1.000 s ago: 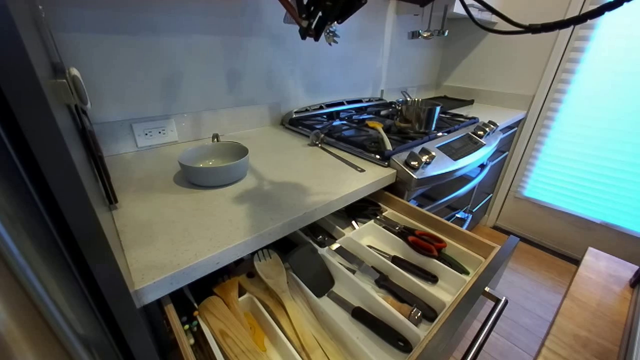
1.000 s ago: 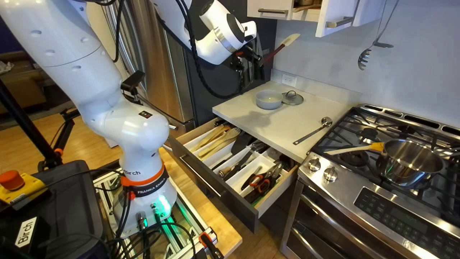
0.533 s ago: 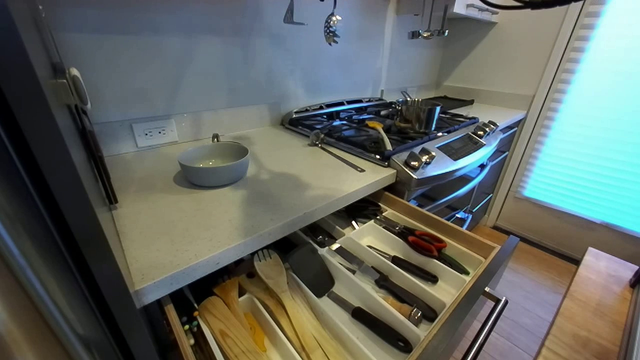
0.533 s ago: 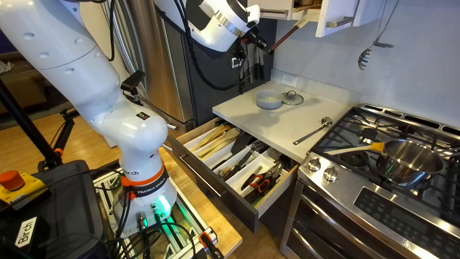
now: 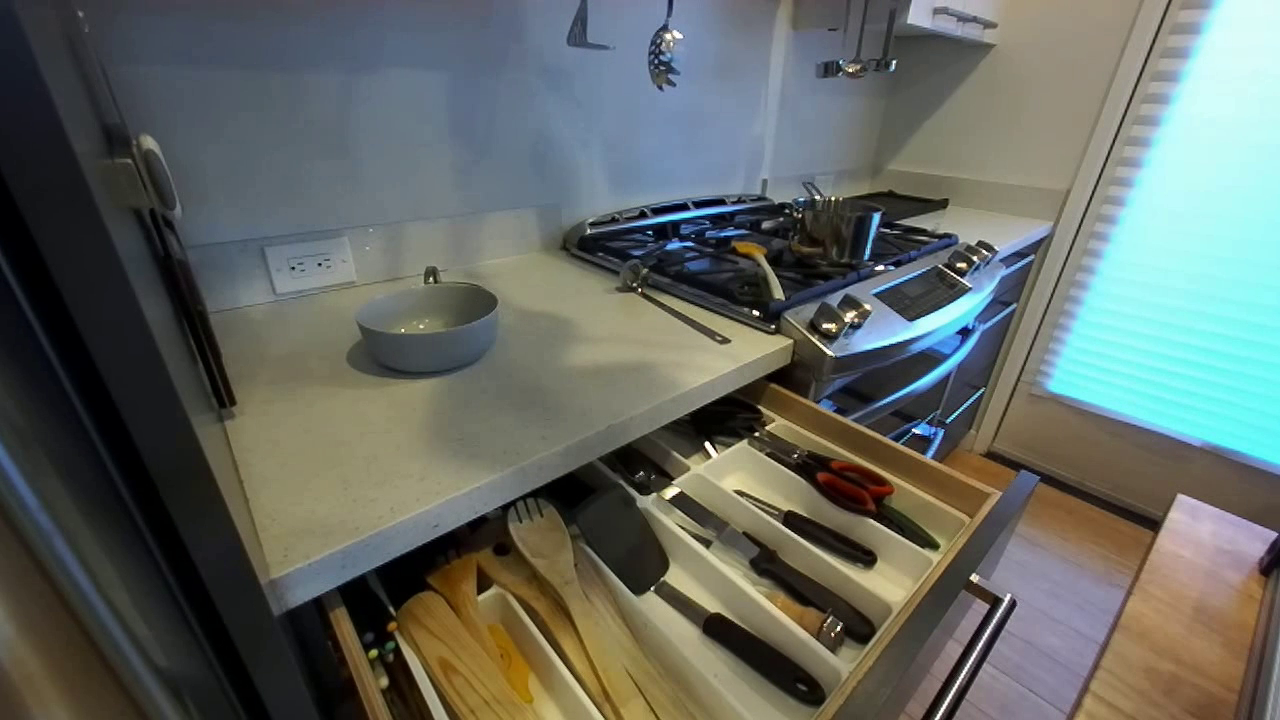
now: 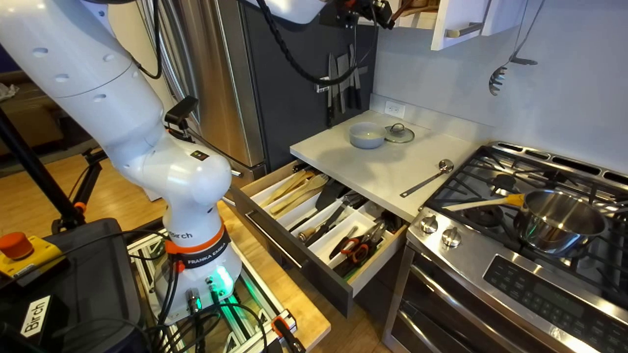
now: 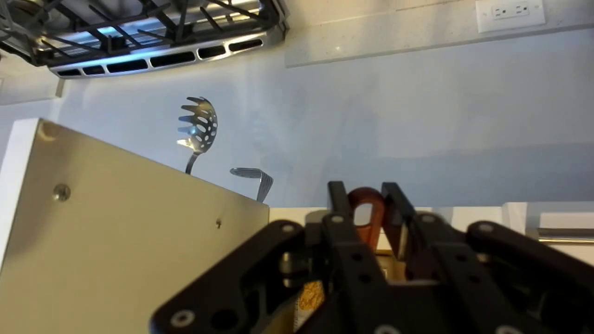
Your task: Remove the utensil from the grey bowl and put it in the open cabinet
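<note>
The utensil is a spatula with a red-brown handle [image 6: 403,9]; its pale head, seen earlier, is out of view. My gripper [image 6: 388,22] is shut on the handle, just in front of and below the open cabinet [image 6: 419,9]. In the wrist view the fingertips [image 7: 364,192] pinch the looped handle end [image 7: 369,235]; the rest is hidden behind the fingers. The cabinet's open door [image 7: 116,222] fills the lower left, and its inside [image 7: 392,269] is mostly hidden by the gripper. The grey bowl [image 5: 428,345] sits empty on the counter in both exterior views [image 6: 368,139].
The open cabinet door [image 6: 461,24] juts out right of the gripper. Hanging utensils [image 7: 202,123] are on the wall. A glass lid [image 6: 400,133] and a ladle [image 6: 427,179] lie on the counter. An open utensil drawer [image 6: 314,274] and a stove with a pot [image 6: 559,223] stand below.
My gripper has risen with the spatula from above the counter to the cabinet's lower edge. The spatula head has gone out of view, and the arm has left an exterior view.
</note>
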{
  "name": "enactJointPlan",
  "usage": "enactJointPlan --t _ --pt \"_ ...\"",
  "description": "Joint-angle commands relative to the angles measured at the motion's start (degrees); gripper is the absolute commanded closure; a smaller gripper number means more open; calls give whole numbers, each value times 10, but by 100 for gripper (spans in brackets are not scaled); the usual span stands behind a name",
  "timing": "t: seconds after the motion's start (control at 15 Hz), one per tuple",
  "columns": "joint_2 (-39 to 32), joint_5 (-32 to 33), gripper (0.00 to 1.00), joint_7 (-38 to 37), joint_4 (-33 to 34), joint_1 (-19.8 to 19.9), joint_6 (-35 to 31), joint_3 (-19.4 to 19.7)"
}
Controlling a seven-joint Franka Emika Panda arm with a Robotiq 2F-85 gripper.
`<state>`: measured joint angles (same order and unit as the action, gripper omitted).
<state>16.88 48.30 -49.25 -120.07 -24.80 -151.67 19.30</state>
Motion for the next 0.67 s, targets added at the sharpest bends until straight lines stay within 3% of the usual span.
enactJointPlan --t 0.0,0.2,0.27,0.4,0.6 --pt "-9 -89 77 74 16 90 8 -84" --pt "-13 -136 77 129 58 83 39 -85" --pt "-14 -136 94 131 58 83 39 -84" --pt "-29 -148 94 137 91 130 30 -117" --pt "-81 -200 94 210 179 185 43 -157"
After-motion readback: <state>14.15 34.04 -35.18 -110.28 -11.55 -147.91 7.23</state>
